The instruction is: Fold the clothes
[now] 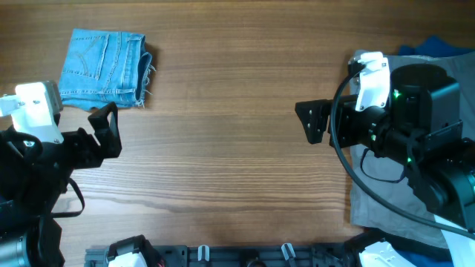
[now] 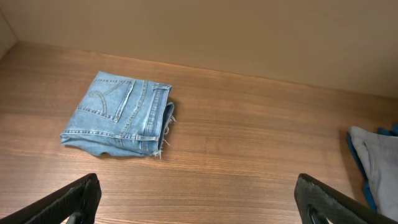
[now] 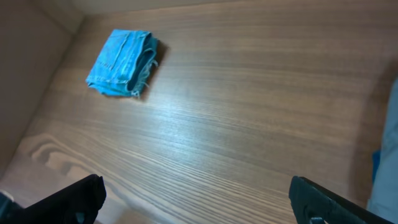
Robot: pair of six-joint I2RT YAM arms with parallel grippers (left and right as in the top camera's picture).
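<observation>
Nearest the overhead camera are the two arms. The left gripper (image 1: 111,132) sits at 8 o'clock on the wooden surface (image 1: 237,74), and the right gripper (image 1: 308,122) sits at 3 o'clock. They point toward each other across bare wood.

1. Task item. The light blue denim jeans (image 1: 104,68) lie at 10 o'clock on the surface. They are folded into a compact, roughly square bundle.
   - A stitched back pocket faces up.
   - The stacked layers and frayed hem threads show along the edge facing the surface centre.
   - In the left wrist view the jeans (image 2: 121,115) lie flat at 9 o'clock. In the right wrist view the jeans (image 3: 121,62) lie at 11 o'clock.
   - Nothing touches the bundle.

2. Left gripper (image 2: 198,186). Jaws are spread wide and hold nothing. It is near the jeans, just below them in the overhead view, and apart from them.

3. Right gripper (image 3: 198,186). Jaws are spread wide and hold nothing. It is well apart from the jeans.

4. Other items.
   - Grey trousers (image 1: 386,193) lie at 4 o'clock, partly under the right arm.
   - A dark blue garment (image 1: 430,48) shows at 2 o'clock, behind the same arm.
</observation>
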